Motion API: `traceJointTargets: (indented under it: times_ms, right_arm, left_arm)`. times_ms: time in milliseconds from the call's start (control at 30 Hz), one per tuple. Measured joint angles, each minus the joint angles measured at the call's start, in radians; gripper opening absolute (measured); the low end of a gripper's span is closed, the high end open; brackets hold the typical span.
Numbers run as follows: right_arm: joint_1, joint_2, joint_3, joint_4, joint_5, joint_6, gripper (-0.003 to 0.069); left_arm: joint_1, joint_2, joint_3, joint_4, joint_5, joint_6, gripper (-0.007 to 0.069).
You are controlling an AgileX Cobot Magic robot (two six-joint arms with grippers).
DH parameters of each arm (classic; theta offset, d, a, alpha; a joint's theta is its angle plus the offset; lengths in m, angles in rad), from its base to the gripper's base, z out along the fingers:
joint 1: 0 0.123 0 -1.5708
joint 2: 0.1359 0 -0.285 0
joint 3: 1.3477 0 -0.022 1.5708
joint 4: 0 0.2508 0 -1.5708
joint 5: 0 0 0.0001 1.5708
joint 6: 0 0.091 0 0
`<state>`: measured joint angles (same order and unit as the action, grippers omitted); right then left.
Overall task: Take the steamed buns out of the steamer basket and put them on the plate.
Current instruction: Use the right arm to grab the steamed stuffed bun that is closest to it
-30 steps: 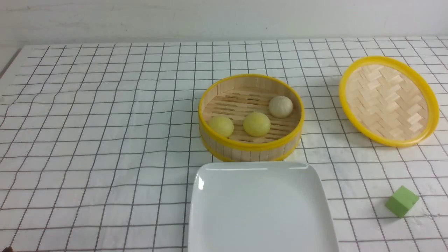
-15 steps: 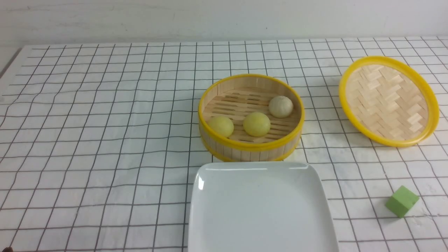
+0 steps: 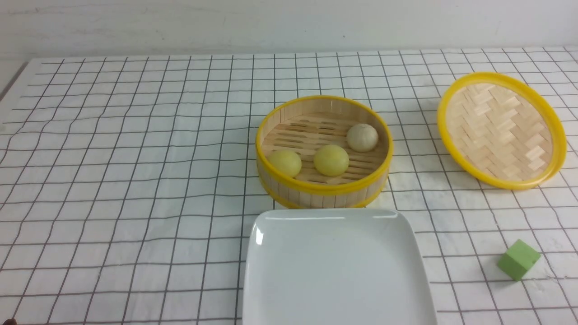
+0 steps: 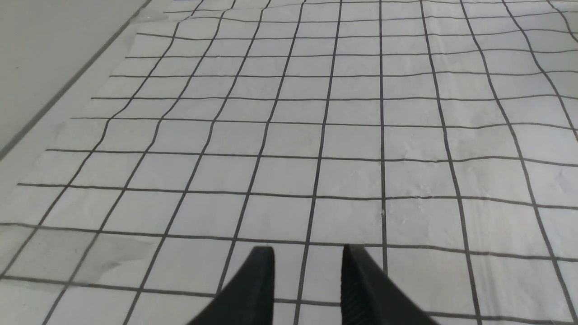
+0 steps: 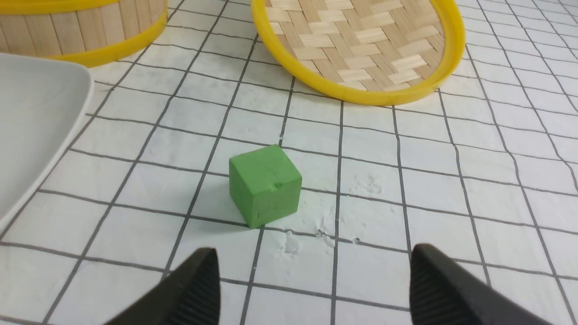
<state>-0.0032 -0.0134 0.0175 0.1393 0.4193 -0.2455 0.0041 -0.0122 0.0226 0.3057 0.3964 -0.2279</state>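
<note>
Lab-type setup: grid cloth, bare wall

plate: glossy, smooth | steamer basket: bamboo wood | lid: woven bamboo | cube: matt

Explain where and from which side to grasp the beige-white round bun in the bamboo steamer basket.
Likely from above, across the widest sides of the beige-white round bun; the upright wall of the bamboo steamer basket blocks sideways approaches.

3 steamed buns in steamer basket; plate nearside; lid, green cube rt.
</note>
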Motion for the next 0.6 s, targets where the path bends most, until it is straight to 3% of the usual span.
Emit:
traceJointTargets:
  times_ms: [333, 600]
  right_arm:
    - [0.000, 0.000, 0.000, 0.002, -0.006, 0.004, 0.0546]
    - [0.000, 0.000, -0.134, 0.224, -0.029, 0.048, 0.0546]
  left_arm:
    - [0.000, 0.000, 0.000, 0.000, 0.000, 0.000, 0.0242]
    - [0.000, 0.000, 0.000, 0.000, 0.000, 0.000, 0.0242]
